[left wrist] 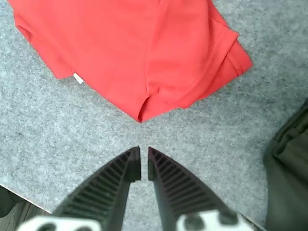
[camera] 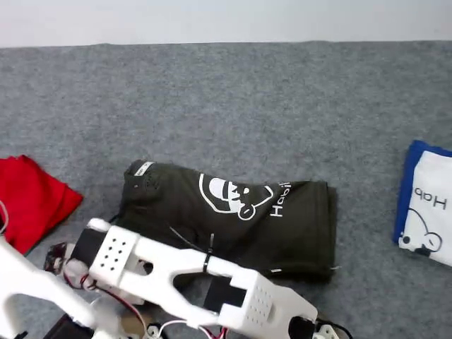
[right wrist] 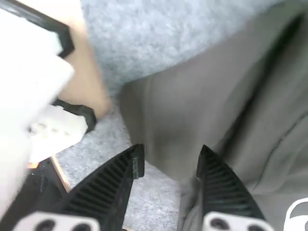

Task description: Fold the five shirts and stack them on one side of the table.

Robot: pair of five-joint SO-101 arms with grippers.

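Dark shirt (camera: 296, 226): lies near the middle of the counter (camera: 247, 99), partly folded into a rough rectangle with the print facing up. Its near edge sits under the white arms.

Red shirt (camera: 32, 194): bunched at the left edge, well apart from the dark shirt.

Blue and white shirt (camera: 427, 205): folded at the right edge.

Right gripper (right wrist: 168, 161): open, with one finger over dark cloth and the other over bare counter, so it straddles the hem of the dark shirt.

Left gripper (left wrist: 143, 163): closed on nothing, with the tips all but touching. It hangs over bare counter between the red shirt (left wrist: 144, 48) and the dark one.

Risk, single layer: the cloth by the right gripper looks doubled. A shallow pinch would probably take only the top ply and pull the fold open.

Risk, felt: the counter is fuzzy. A finger driven too low could snag it and drag the shirt askew.

Risk, crowding: both arms overlap at the near edge. A swing by either could knock the other or rumple the dark shirt.

Risk, left gripper: if it goes down closed, it would shove the red shirt rather than take it.

Risk, stack: shirts lie on both sides, so a careless choice of side means extra carries.
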